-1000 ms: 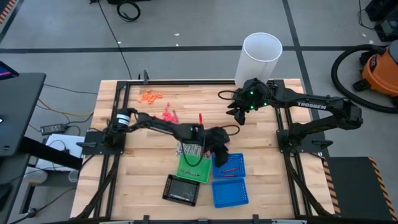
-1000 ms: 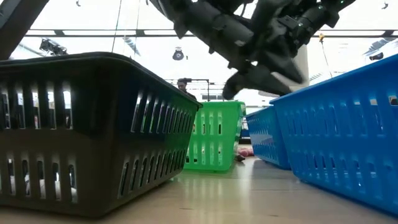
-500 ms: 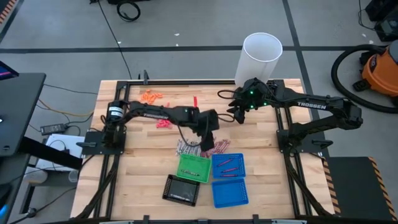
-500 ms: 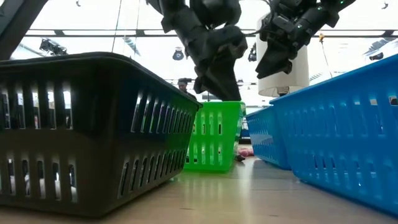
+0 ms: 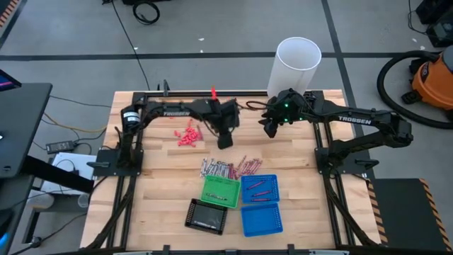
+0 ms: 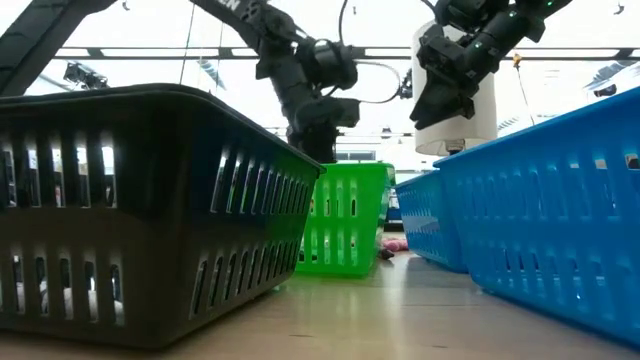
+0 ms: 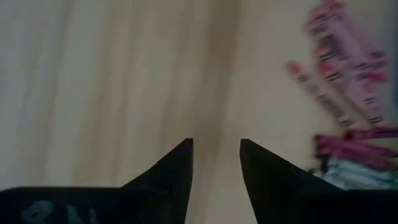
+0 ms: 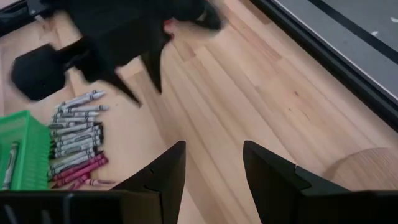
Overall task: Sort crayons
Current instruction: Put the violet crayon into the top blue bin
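Note:
The crayons lie in a loose row on the table, grey ones (image 5: 214, 168) to the left and maroon ones (image 5: 247, 166) to the right, just beyond the trays. More maroon crayons (image 5: 258, 188) lie in the farther blue tray (image 5: 274, 185). My left gripper (image 5: 225, 142) hangs open and empty above bare wood, beyond the row; its wrist view (image 7: 216, 144) shows the crayons (image 7: 348, 81) off to one side. My right gripper (image 5: 270, 129) hovers open and empty (image 8: 212, 146) at the far right.
A green tray (image 5: 221, 190), a black tray (image 5: 207, 214) and a second blue tray (image 5: 260, 218) stand near the front edge. Coral-pink bits (image 5: 187, 134) lie at the far left. A white cylinder (image 5: 297, 64) stands at the far right corner.
My left gripper has swung from over the farther blue tray toward the table's far edge and a little left, past the row of crayons. The crayons on the table have stayed where they were.

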Robot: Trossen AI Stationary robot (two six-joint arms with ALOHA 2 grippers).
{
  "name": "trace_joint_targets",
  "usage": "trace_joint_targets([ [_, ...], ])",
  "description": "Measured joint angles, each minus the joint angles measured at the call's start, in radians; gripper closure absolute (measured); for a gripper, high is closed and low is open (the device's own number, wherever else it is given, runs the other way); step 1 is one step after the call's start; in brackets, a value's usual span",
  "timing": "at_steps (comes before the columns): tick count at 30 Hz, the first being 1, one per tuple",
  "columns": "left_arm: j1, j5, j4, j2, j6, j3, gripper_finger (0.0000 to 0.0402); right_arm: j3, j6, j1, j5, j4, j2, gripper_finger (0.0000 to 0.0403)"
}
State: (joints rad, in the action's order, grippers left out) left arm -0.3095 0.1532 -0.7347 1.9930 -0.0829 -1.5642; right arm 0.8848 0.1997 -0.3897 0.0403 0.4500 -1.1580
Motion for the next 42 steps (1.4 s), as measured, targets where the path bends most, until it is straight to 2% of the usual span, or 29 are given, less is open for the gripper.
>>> trace_joint_targets([
  [4,-0.075,0.037,-0.096,0.000,0.040,0.000,0.0260,0.000,0.015,0.000,-0.022,0.000,0.000,0.0234],
  [12,-0.112,0.025,-0.258,-0.006,-0.171,0.007,0.0260,0.000,0.010,0.000,-0.023,0.000,0.000,0.0234],
  [17,-0.161,0.022,-0.252,-0.069,-0.131,0.128,0.0260,0.000,0.024,0.003,-0.018,0.001,0.000,0.0234],
  [22,-0.204,0.014,-0.145,-0.174,0.058,0.250,0.0260,0.000,0.033,0.005,-0.020,-0.005,0.000,0.0234],
  [27,-0.238,-0.009,-0.095,-0.204,0.448,0.318,0.0260,0.000,0.033,0.005,-0.017,-0.014,0.000,0.0234],
  [32,-0.238,-0.079,-0.053,-0.206,0.836,0.364,0.0260,0.000,0.033,0.006,0.009,-0.016,0.000,0.0234],
  [42,-0.201,-0.215,-0.010,-0.184,1.057,0.367,0.0260,0.000,0.005,0.024,0.046,-0.019,0.000,0.0234],
])
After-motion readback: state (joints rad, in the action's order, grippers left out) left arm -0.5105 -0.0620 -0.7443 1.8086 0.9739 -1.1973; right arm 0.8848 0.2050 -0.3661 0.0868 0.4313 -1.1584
